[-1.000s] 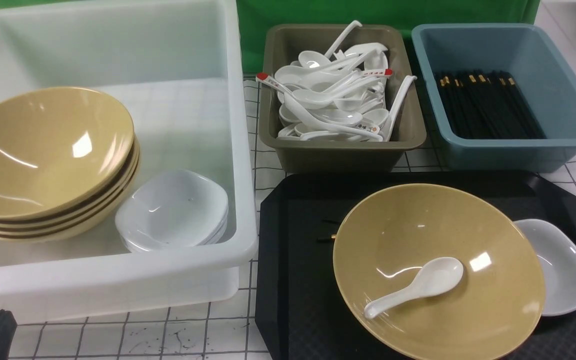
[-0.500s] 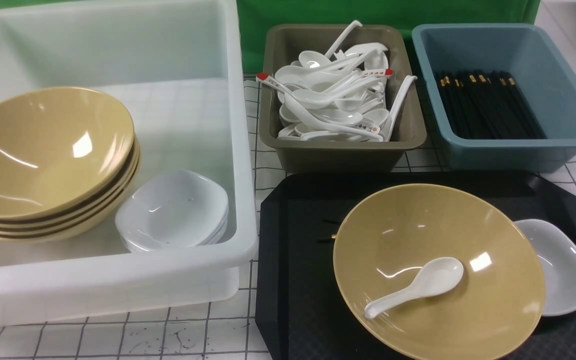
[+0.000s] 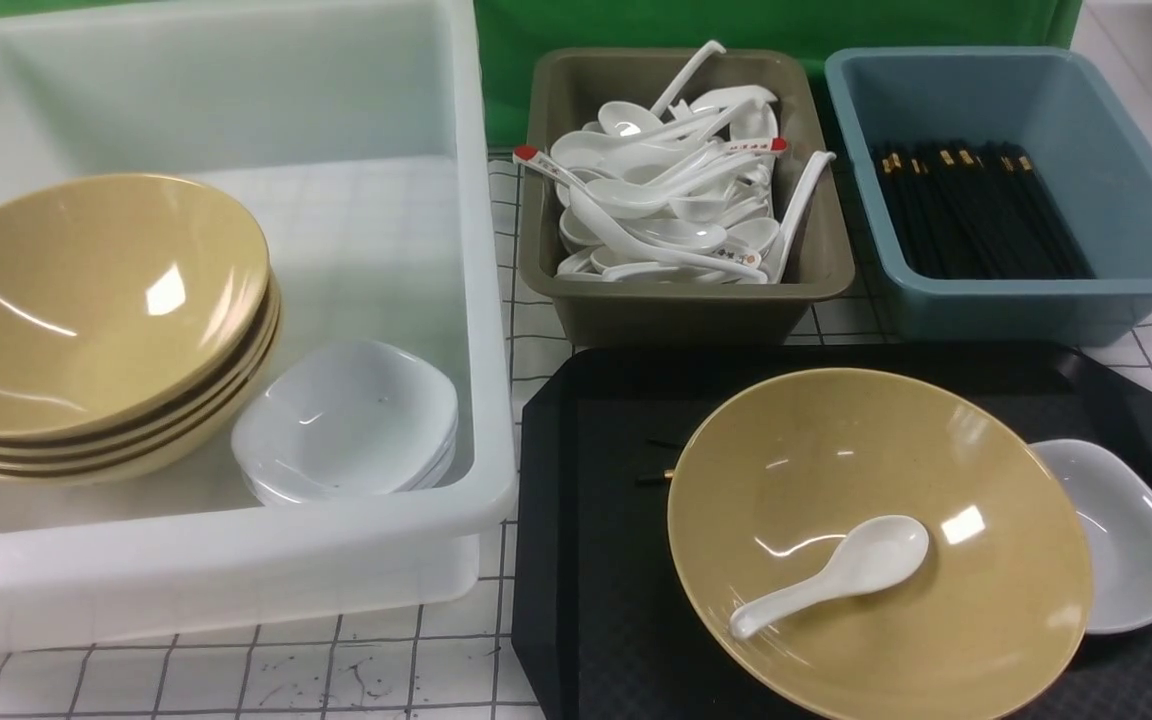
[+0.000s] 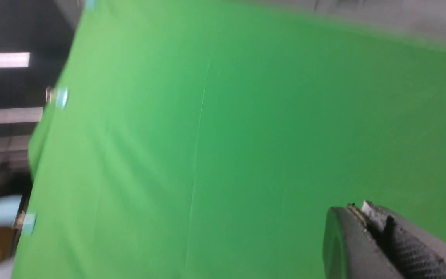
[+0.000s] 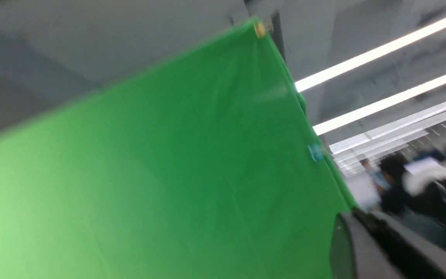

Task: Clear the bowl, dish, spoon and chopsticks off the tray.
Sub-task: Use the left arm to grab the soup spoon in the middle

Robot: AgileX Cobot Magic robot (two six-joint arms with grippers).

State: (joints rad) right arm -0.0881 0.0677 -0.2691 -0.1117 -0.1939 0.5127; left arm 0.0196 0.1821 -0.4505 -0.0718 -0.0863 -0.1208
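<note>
A test lab: a big green cloth screen (image 4: 223,155) is standing behind the white grid-lined bench (image 3: 386,680), and long ceiling lights (image 5: 381,50) are shining.

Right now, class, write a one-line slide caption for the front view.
Uncleared tray: spoon in the bowl, dish at its right, chopsticks poking out from under its left rim.

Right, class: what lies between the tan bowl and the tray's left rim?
In the front view, only the ends of the chopsticks, poking out from under the bowl; the rest of the tray there is bare.
</note>
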